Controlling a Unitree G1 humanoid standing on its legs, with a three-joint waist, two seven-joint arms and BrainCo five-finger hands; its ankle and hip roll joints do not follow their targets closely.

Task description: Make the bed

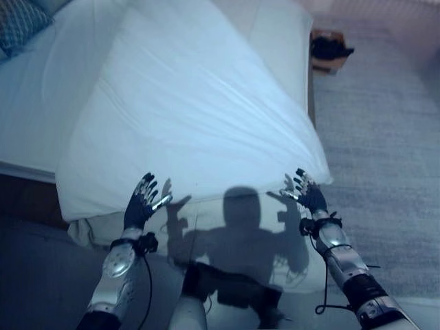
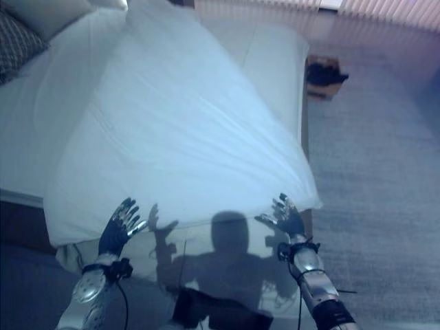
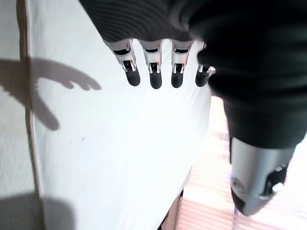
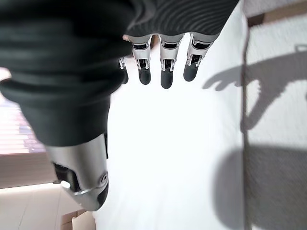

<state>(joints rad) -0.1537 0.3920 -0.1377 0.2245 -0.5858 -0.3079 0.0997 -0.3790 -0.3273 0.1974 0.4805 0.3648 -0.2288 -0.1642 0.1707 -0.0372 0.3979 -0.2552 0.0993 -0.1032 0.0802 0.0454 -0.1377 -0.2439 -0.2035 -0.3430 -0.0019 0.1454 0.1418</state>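
Both robot hands are raised at the near edge of the bed point(image 1: 275, 41). Left robot hand point(image 1: 141, 203): fingers straight and spread, holding nothing, positioned over the near left corner of the white duvet point(image 1: 185, 117). Right robot hand point(image 1: 307, 192): fingers likewise straight and spread, empty, over the near right corner. Duvet surface is smooth cloth with faint creases, lying diagonally across the mattress. A patterned pillow point(image 1: 19, 24) lies far left. Grey carpet point(image 1: 385, 158) lies to the right, with a small box point(image 1: 328, 49) far right.
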